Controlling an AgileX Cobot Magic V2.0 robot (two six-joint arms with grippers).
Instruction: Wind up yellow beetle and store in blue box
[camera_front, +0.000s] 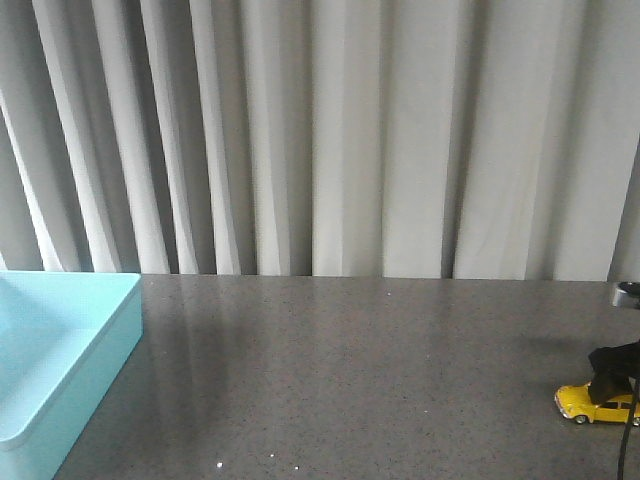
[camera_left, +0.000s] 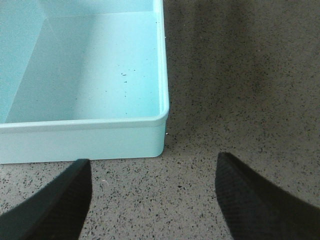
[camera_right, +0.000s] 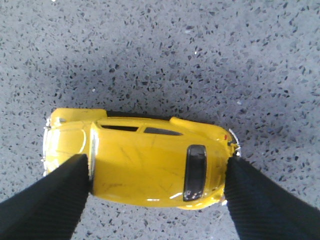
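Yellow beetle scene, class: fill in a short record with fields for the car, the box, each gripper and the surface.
Car: yellow beetle on its wheels on the table, far right in front view
Box: blue box at far left, nothing visible inside
Right gripper: fingers flank the car's ends; grip unclear
Left gripper: open, empty, beside the box
Surface: grey speckled table

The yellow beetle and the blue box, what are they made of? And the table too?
The yellow beetle looks like glossy painted metal or hard plastic; its roof shows bright glints and fine scratches. The blue box seems to be smooth moulded plastic, with rounded corners and a soft sheen. The table looks like polished grey stone or a stone-look top, speckled all over. None of this is certain from looks alone.
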